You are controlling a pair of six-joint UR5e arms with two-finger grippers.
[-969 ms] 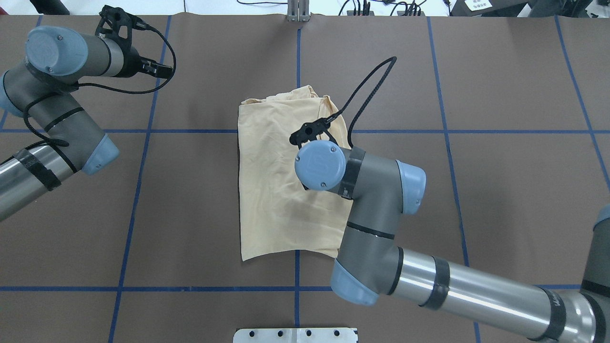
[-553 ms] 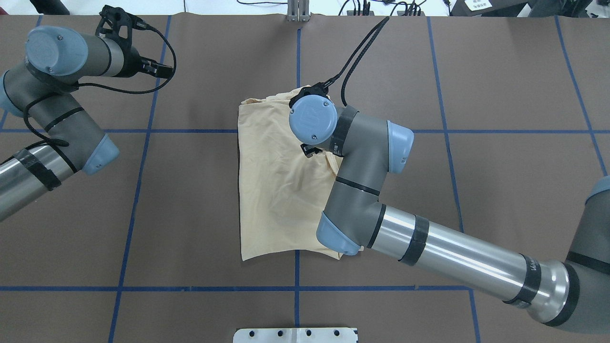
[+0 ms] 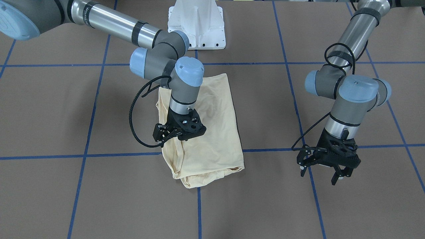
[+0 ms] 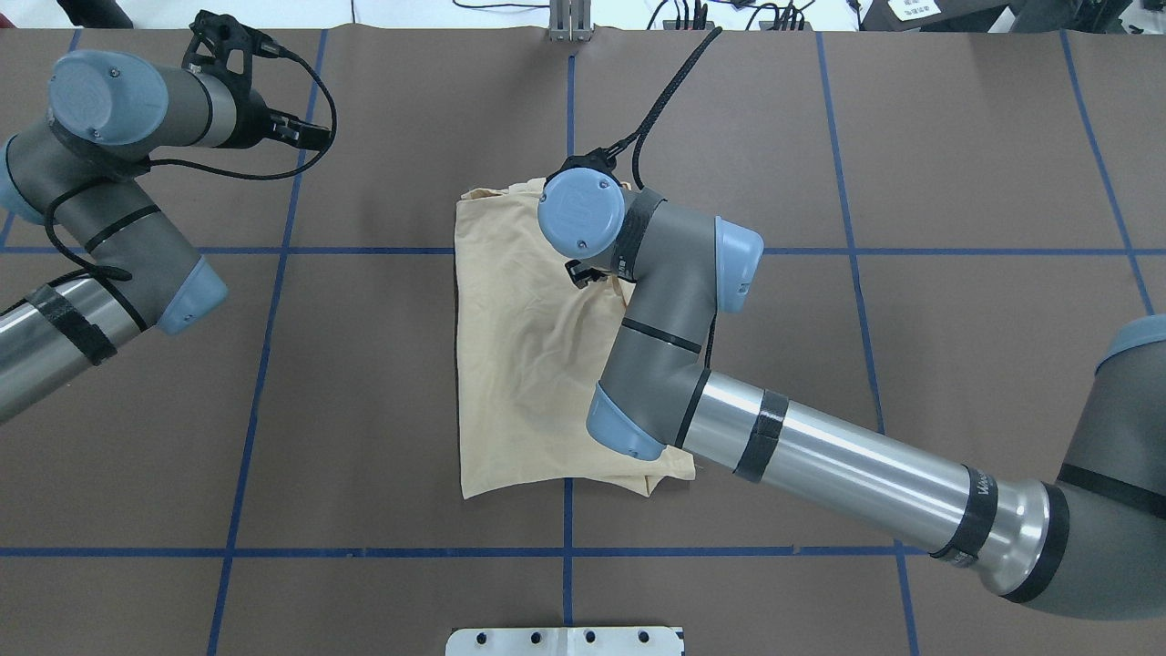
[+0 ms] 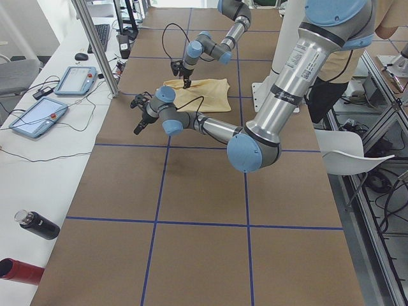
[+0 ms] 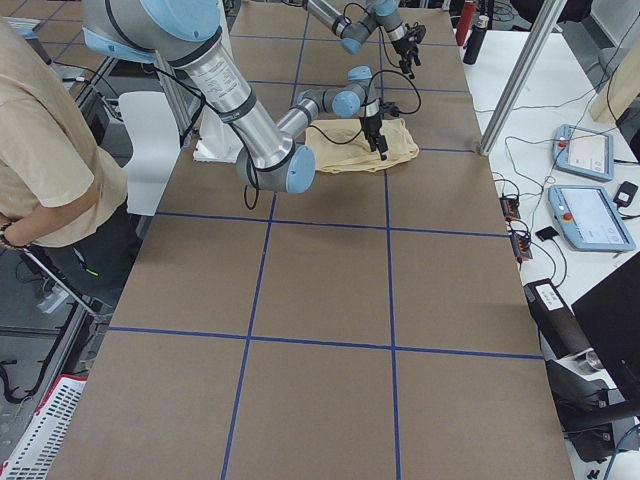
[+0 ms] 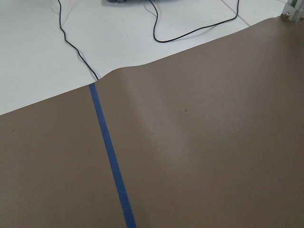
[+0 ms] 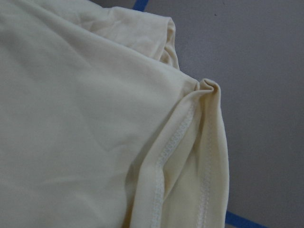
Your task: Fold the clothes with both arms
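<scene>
Hovering low over the pale cream-yellow long-sleeved T-shirt, the right arm's black tool is open and grips nothing. The left arm's black tool hangs spread and empty, well apart. The shirt lies on the middle of the brown blue-taped bench as a rough rectangle; I'd judge a last fold remains. Only the right wrist view shows the bunched stitched hem.

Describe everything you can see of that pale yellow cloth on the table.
The shirt is pale cream-yellow, thin and soft-looking, with stitched hems. It lies folded into a rough rectangle, lightly wrinkled, on the brown table across a blue tape line. The right gripper hovers open above the cloth; no print shows.
</scene>
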